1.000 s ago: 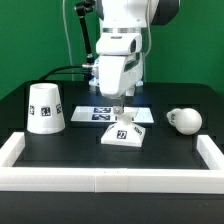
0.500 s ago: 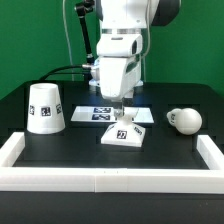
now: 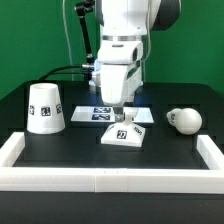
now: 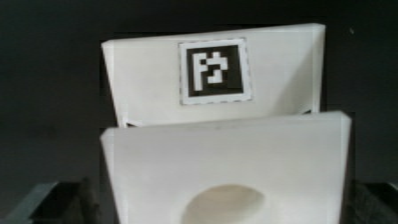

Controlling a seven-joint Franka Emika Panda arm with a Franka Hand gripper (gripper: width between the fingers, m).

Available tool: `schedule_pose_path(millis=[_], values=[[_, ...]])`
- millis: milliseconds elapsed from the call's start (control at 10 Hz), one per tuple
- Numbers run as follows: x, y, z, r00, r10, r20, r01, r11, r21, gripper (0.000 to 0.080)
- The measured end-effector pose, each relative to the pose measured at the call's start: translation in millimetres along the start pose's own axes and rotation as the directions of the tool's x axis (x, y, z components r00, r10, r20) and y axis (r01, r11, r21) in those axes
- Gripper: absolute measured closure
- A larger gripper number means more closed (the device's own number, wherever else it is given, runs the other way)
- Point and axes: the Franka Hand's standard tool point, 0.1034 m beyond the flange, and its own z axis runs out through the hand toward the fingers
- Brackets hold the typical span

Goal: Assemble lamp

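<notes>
The flat square lamp base [image 3: 124, 134] lies at the table's middle with a tag on its front face. In the wrist view the base [image 4: 214, 110] fills the frame, showing its tag and its round socket hole [image 4: 228, 205]. My gripper [image 3: 121, 111] hangs directly over the base, jaws wide apart. A dark fingertip [image 4: 50, 205] shows at each side of the base, and whether they touch it is not clear. The tapered shade [image 3: 45, 107] stands at the exterior view's left. The round bulb [image 3: 184, 120] lies on its side at the right.
The marker board [image 3: 100, 114] lies flat just behind the base, under the arm. A white raised border [image 3: 110, 179] runs along the table's front and both sides. A green wall stands behind.
The arm has lowered slightly over the base. The base, shade and bulb have not moved.
</notes>
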Motion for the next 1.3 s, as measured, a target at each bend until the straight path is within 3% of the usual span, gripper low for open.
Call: schedule_pose_path(millis=[200,900,1300], values=[[-0.3,-0.1,0.3,1.000,0.001,0.000,-0.001,1.000,0.001,0.0266],[-0.3,0.0,0.4,1.000,0.002,0.000,-0.002,1.000,0.001,0.0266],[24.9,40.8,1.4,0.998,0.055,-0.018,-0.056,0.998,-0.018,0.0265]])
